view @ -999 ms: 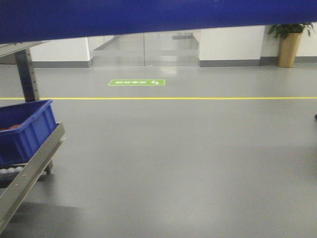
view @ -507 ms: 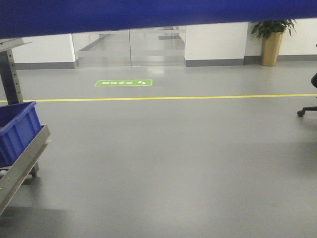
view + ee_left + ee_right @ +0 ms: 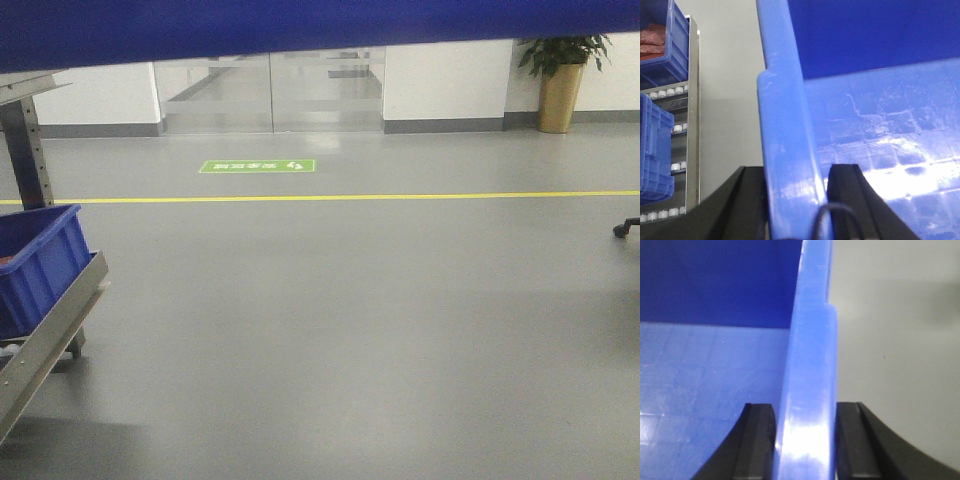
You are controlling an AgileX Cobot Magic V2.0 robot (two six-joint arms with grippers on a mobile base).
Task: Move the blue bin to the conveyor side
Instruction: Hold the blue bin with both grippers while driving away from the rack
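Observation:
The blue bin [image 3: 300,25] hangs lifted and fills the top strip of the front view. In the left wrist view my left gripper [image 3: 797,172] is shut on the bin's thick left rim [image 3: 785,125], one black finger on each side of the wall. In the right wrist view my right gripper [image 3: 805,407] is shut on the opposite rim [image 3: 810,340] in the same way. The bin's glossy inside floor shows in both wrist views. The conveyor side is out of view.
A slanted metal rack [image 3: 50,330] at the left holds another blue crate [image 3: 35,265]; the same rack [image 3: 690,125] shows in the left wrist view. Grey floor carries a yellow line [image 3: 350,197] and a green sign [image 3: 257,166]. A potted plant [image 3: 560,95], glass doors [image 3: 270,95] and a chair caster [image 3: 625,228] stand beyond.
The floor scene slid left, then slightly back right, so the rack sits nearer the left edge and a chair caster appeared at the right. The bin stays across the top.

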